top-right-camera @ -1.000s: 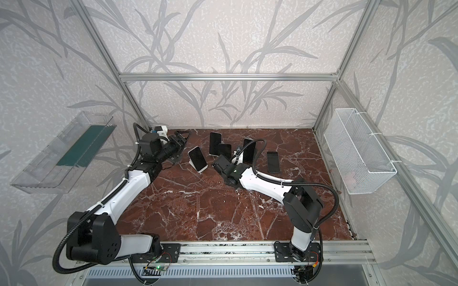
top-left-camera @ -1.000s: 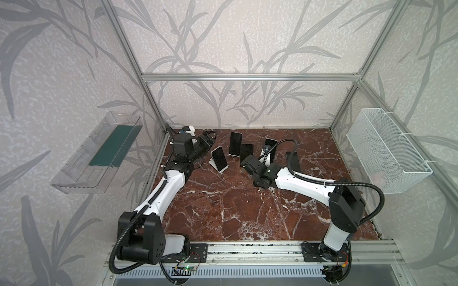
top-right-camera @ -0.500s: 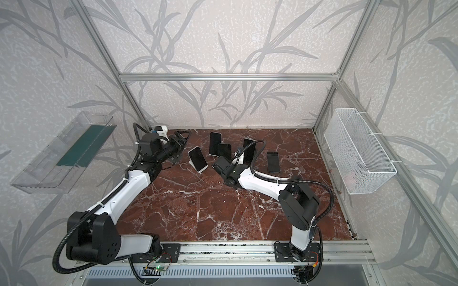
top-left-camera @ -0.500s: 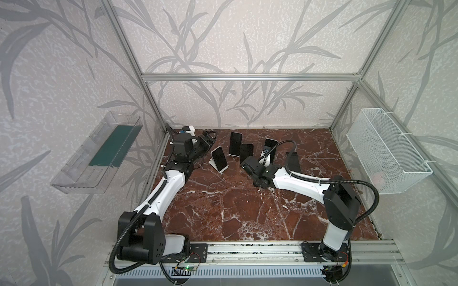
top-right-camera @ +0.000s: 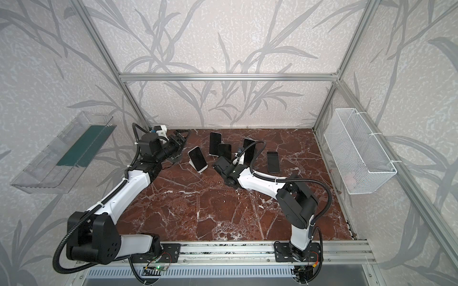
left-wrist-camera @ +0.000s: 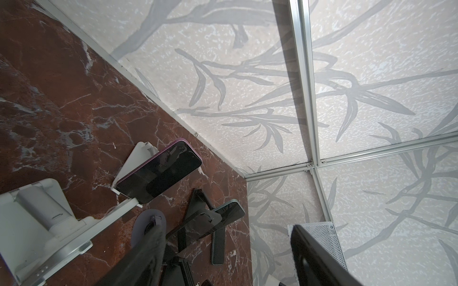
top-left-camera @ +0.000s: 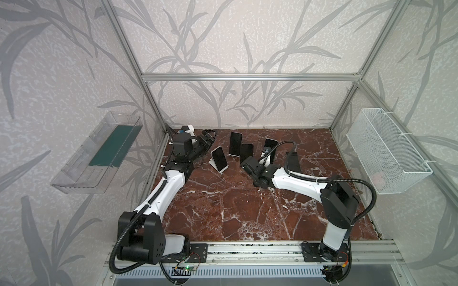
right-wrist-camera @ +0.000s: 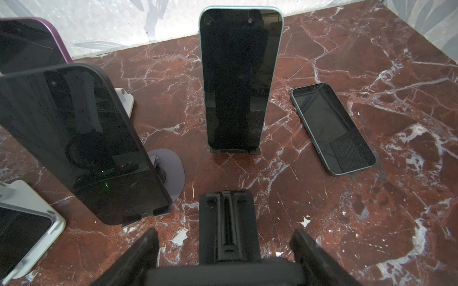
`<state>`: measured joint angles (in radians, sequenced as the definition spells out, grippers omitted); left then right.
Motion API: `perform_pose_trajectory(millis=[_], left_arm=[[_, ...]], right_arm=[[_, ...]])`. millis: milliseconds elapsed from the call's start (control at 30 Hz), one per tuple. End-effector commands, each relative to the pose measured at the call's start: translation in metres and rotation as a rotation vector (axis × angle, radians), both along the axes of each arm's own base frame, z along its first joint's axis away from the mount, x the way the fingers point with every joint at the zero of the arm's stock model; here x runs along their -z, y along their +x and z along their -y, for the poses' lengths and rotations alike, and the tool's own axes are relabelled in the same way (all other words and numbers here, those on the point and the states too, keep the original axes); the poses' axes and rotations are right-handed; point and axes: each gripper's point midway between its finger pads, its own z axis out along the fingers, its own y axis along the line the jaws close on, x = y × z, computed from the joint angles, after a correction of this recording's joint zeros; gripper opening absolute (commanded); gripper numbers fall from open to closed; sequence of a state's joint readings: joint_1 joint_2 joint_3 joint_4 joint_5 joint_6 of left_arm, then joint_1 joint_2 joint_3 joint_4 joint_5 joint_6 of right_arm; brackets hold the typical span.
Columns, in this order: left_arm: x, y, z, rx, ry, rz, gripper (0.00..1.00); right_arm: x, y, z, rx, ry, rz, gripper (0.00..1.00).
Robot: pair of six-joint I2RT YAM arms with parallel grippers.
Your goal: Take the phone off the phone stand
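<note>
The teal-edged phone (right-wrist-camera: 240, 79) stands upright in its black stand (right-wrist-camera: 234, 150) toward the back of the marble desk (right-wrist-camera: 371, 222). Facing it, the right tool (right-wrist-camera: 224, 234), fingers apart, straddles a phone resting in a black folding stand (right-wrist-camera: 226, 215) without touching. The left tool (top-left-camera: 209, 136), also apart, holds nothing near the back-left corner.

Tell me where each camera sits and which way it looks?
Top views: high in front, looking down at the red marble table; both arms show.
Left wrist: on left arm, faces back corner; black fingers show.
Right wrist: low, faces upright mint-edged phone; black fingers show.
Shared: both wrists see the purple-edged phone.
</note>
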<state>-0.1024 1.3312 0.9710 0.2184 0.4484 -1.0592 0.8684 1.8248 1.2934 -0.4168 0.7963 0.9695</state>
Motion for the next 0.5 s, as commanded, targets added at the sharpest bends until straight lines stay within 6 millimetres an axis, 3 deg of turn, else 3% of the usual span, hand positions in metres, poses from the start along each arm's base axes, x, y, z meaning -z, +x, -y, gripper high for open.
perform_pose_trajectory(millis=[0,467], left_arm=[[-0.004,-0.001,0.0,0.008,-0.011,0.022,0.8],[-0.008,-0.001,-0.001,0.006,-0.015,0.038,0.8]], right_arm=[[0.004,-0.001,0.01,0.031,-0.028,0.015,0.8],[-0.007,-0.002,0.005,-0.013,-0.021,0.056,0.72]])
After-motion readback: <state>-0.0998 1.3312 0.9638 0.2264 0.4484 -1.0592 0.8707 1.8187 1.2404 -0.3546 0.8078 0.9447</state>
